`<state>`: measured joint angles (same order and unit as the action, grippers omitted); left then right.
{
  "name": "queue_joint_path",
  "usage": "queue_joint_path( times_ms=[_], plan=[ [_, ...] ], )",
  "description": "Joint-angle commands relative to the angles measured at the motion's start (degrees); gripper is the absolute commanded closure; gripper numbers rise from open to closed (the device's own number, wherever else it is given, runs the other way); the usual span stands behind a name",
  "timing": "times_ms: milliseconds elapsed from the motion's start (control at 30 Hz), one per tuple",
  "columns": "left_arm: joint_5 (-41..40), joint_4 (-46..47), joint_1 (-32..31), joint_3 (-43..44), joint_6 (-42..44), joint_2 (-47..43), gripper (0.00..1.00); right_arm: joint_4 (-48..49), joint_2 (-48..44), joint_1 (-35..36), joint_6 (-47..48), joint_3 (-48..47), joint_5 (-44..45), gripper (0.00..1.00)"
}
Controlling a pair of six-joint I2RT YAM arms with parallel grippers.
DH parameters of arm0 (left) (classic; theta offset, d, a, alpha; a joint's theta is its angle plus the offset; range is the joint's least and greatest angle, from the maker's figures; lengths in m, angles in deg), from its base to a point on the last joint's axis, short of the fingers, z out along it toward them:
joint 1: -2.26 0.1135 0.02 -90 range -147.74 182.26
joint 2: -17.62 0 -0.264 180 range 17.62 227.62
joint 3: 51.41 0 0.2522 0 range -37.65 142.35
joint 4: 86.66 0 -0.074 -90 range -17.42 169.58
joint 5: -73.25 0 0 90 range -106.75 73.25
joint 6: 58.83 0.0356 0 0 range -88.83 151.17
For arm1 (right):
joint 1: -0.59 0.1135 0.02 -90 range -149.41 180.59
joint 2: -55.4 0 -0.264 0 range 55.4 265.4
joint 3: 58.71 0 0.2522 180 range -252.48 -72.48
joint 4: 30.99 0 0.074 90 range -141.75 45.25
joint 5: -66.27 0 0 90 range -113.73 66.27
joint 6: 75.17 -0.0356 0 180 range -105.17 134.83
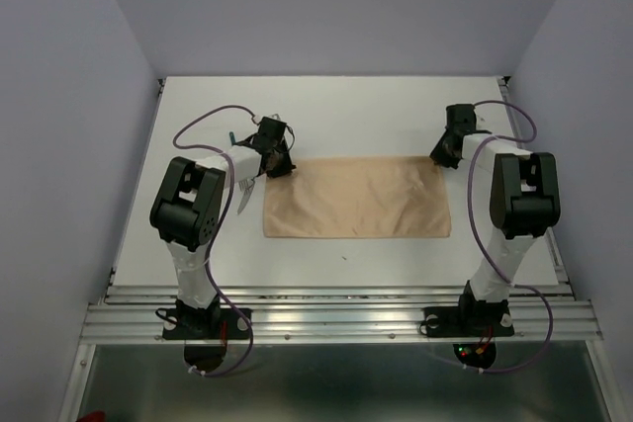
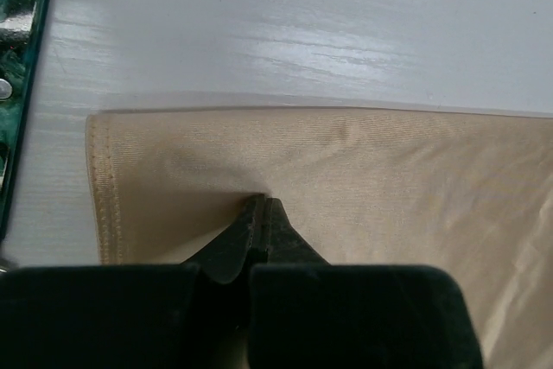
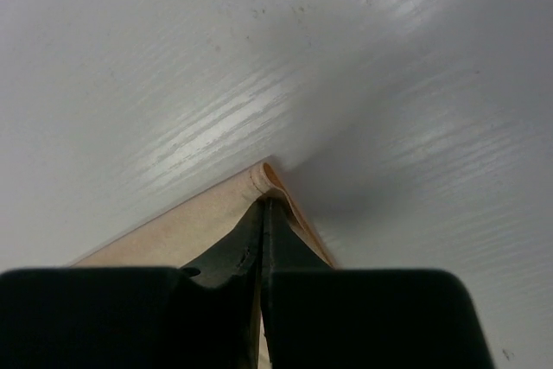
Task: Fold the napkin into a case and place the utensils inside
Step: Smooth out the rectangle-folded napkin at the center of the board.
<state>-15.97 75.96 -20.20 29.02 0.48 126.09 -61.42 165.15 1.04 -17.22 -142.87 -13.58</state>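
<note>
**A:** Where is the napkin [image 1: 356,197] lying relative to the two arms?

**B:** It is lying flat on the white table [image 1: 326,111], between the arms and reaching toward the near side from both tools. Its long axis is running left to right, so its short sides are facing the left and right walls.

**A:** And what are the grippers doing?

**B:** The left gripper [image 2: 263,206] is sitting at the far-left corner, just inside the stitched hem. Its jaws are pressing together with a small pucker of cloth at the tips. The right gripper [image 3: 263,205] is pinching the far-right corner, jaws together, and that corner is curling up off the table. Each arm is working the corner on its own side, and neither is nearer the middle.

**A:** So which relation is the next move turning on?

**B:** Probably that both pinches are sitting on the far long edge while the rest of the cloth is stretching toward the near side. A fold along the long axis would mean carrying that far edge nearward, with both arms travelling level.

**A:** Are the utensils [image 2: 24,41] showing?

**B:** Yes, as dark green lying just left of the napkin, in the left wrist view, and as silver there in the top view. Which way they are pointing is not telling clearly.
</note>
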Motion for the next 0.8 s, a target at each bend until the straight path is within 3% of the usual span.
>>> queue_joint_path(
  times_ms=[0,367,467,600,767],
  plan=[
    [-1.1,0.5,0.2,0.2,-0.2,-0.1,1.00,-1.4,1.3,-0.2,0.1,0.2,1.7,0.99],
    [1.9,-0.1,-2.0,-8.1,-1.3,-5.3,1.00,1.7,-9.1,-0.2,-1.3,16.7,-1.5,0.99],
    [2.4,-0.6,-2.4,-9.5,-1.1,-9.1,1.00,0.6,-11.0,-0.2,-0.6,16.6,-0.8,0.99],
    [-2.5,-4.5,-2.1,-5.3,0.5,-11.7,1.00,-0.7,-17.1,-0.2,0.2,14.0,-1.4,0.99],
    [-3.0,-7.8,-1.1,2.3,2.1,-8.6,1.00,-0.8,-21.5,1.0,-0.6,12.3,-6.5,0.99]
  ],
)
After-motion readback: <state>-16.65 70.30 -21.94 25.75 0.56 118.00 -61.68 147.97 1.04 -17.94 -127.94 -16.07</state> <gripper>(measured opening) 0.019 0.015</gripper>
